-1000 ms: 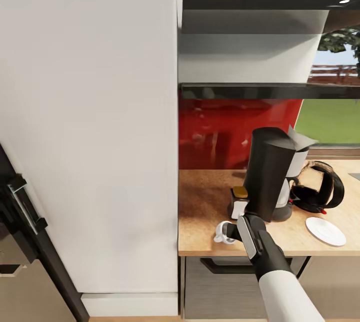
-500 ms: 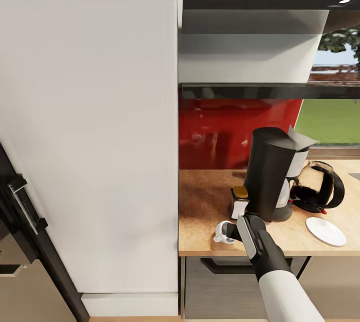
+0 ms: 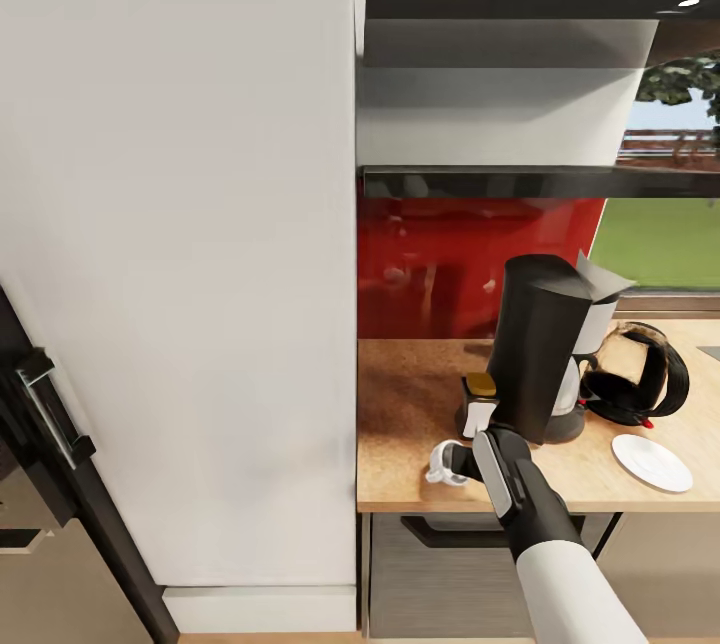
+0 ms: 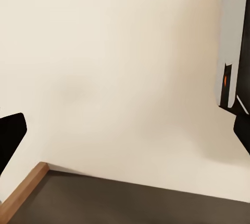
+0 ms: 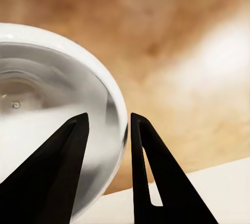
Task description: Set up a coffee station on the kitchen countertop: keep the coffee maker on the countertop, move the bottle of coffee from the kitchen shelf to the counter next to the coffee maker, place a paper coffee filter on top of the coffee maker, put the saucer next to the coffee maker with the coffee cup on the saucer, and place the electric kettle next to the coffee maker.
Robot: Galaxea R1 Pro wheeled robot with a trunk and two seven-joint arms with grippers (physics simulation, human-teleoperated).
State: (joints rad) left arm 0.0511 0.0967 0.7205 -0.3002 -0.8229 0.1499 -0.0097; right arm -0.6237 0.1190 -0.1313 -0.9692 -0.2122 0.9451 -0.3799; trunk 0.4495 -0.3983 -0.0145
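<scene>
No writing can be read anywhere. The bottle of coffee (image 3: 479, 406) carries a white label, but its print is too small to read.

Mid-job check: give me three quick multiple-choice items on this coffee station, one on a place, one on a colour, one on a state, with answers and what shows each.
1. Where does the small round plain white saucer lie?
A. on the light beige wood-look countertop, near its front edge
B. on the glossy black kitchen shelf
C. on top of the coffee maker

2. What colour is the cap of the small dark bottle of coffee?
A. blue
B. brown-orange
C. green

3. How do the right gripper's fingers stand at the small plain white coffee cup?
A. shut, far above it
B. around the saucer
C. astride its rim, one inside, one outside

Answers: 1 A, the head view shows the saucer there, in front of the rounded glass electric kettle. 2 B, the cap shows beside the tall black coffee maker. 3 C, the right wrist view shows the rim between them.
</scene>
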